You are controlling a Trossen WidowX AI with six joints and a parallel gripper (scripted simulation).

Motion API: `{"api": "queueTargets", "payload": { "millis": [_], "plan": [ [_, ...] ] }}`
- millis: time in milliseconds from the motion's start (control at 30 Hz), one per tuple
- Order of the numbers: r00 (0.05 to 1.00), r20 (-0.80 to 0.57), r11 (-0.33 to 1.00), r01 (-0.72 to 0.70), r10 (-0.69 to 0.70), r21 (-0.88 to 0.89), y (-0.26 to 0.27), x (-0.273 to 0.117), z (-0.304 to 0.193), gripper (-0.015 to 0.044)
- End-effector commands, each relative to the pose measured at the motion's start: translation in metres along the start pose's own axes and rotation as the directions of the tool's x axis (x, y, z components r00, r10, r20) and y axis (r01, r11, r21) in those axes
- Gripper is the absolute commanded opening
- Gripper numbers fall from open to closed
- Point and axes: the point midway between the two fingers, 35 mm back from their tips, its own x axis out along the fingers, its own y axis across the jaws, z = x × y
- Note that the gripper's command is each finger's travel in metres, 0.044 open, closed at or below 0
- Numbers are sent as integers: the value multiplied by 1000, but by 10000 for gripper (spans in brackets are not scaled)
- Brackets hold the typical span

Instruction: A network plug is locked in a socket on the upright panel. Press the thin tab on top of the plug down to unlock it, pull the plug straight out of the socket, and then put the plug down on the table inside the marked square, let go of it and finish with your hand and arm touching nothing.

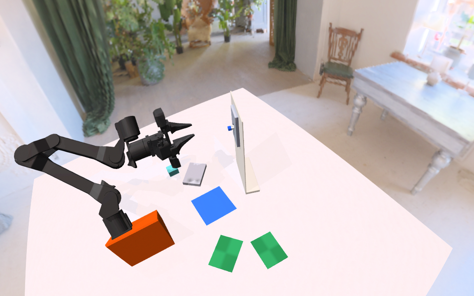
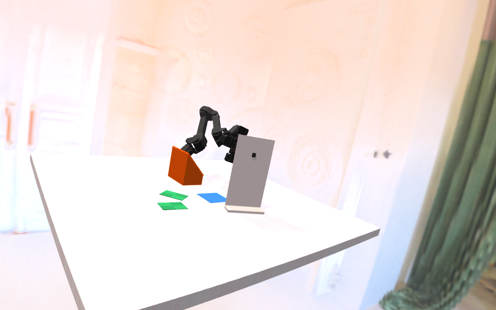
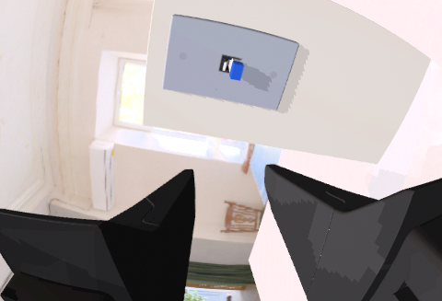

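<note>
The network plug, blue [image 1: 229,128] [image 3: 237,71] with a whitish part, sits in the dark socket opening of the grey plate [image 1: 235,123] [image 3: 198,57] on the upright panel [image 1: 241,158] [image 2: 249,181] [image 3: 341,94]. Its thin tab is too small to make out. My gripper [image 1: 192,130] [image 3: 230,176] is partly open and empty, in front of the panel and short of the plug. In the wrist view the plug shows above the gap between the fingertips. The exterior view hides the fingertips behind the panel. The flat blue square [image 1: 213,205] [image 2: 211,197] lies on the table.
A small teal cube [image 1: 172,170] and a flat grey box [image 1: 194,173] lie below the gripper. An orange block [image 1: 141,239] [image 2: 177,165] stands at the arm's base. Two green patches [image 1: 225,253] [image 1: 269,250] lie near the blue square. The panel's foot [image 1: 252,183] [image 2: 244,210] rests on the table.
</note>
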Motion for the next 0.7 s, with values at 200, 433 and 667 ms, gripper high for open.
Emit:
{"api": "queueTargets", "payload": {
  "millis": [200,433,667],
  "plan": [
    [1000,27,973,-9,3,229,-10,-5,12,156],
    [1000,27,973,-9,3,229,-10,0,12,156],
    [1000,27,974,-10,4,228,-9,15,14,156]
  ]
}}
